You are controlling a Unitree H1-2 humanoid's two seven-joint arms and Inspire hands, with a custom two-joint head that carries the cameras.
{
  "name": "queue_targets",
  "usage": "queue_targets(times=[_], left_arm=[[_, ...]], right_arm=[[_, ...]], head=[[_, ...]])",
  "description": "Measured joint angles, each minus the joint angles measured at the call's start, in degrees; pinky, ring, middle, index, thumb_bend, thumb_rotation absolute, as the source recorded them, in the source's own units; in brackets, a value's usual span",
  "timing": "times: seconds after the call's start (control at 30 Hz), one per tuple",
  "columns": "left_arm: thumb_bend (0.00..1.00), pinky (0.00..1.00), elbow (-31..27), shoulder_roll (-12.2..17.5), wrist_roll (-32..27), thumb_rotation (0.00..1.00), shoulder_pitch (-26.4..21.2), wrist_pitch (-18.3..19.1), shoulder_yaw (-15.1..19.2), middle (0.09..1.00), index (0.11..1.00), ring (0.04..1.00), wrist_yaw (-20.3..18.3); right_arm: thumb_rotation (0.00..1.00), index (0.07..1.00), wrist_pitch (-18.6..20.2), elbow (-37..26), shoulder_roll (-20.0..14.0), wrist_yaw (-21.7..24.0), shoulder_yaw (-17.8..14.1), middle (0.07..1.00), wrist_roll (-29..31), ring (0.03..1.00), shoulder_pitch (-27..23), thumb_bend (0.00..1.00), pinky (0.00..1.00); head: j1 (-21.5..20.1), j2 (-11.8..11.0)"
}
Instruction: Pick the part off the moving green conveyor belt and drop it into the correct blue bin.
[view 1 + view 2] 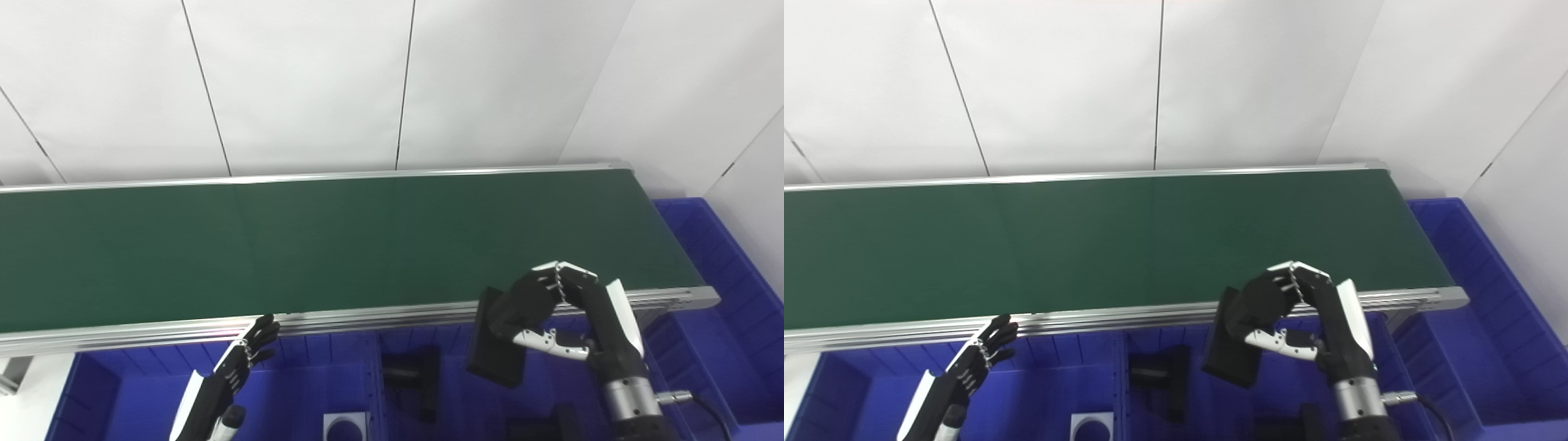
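Left eye view shows the right robot hand (542, 306) closed around a flat black part (493, 348), holding it tilted just in front of the green conveyor belt (343, 245), above the blue bin (429, 367) that lies along the belt's near rail. Other black parts (411, 375) rest inside this bin. The left robot hand (242, 361) has its fingers spread and holds nothing, near the same rail.

The black-and-white right hand (1292, 312) grips a flat black rectangular part (1230, 352) over the blue plastic bin (1213, 398), just beside the green conveyor belt's (1090, 239) near edge
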Motion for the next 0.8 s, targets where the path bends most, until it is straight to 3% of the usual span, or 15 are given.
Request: queue_targets(times=[0.17, 0.43, 0.67, 0.8], left_arm=[[0.92, 0.84, -0.28, -0.15, -0.02, 1.0, 0.14, 0.0, 0.6, 0.888, 0.894, 0.894, -1.08], [0.93, 0.84, -0.47, -0.55, 0.0, 1.0, 0.44, 0.0, 0.94, 0.891, 0.891, 0.897, -1.66], [0.92, 0.86, -0.49, -1.1, -0.01, 1.0, 0.86, 0.0, 1.58, 0.891, 0.888, 0.898, -2.28], [0.91, 0.85, -0.53, -1.7, 0.48, 1.0, 0.85, 0.0, 1.77, 0.893, 0.892, 0.9, -2.37]], right_arm=[[0.0, 0.519, 0.0, 3.61, 0.03, -1.44, -1.8, 0.451, 1.19, 0.398, 1.07, 0.52, 0.35], [0.0, 0.514, -0.08, 7.3, 0.01, -3.13, -1.71, 0.46, -0.99, 0.421, 1.43, 0.52, 0.35], [0.0, 0.507, -0.7, 11.85, 0.81, -6.07, 0.6, 0.465, -4.71, 0.432, 1.35, 0.52, 0.37], [0.0, 0.504, -4.31, 16.31, 0.78, -8.09, 3.12, 0.465, -7.85, 0.413, 0.97, 0.53, 0.35]], head=[[1.14, 0.26], [2.37, 0.53], [2.73, 0.53], [2.99, 0.53]])
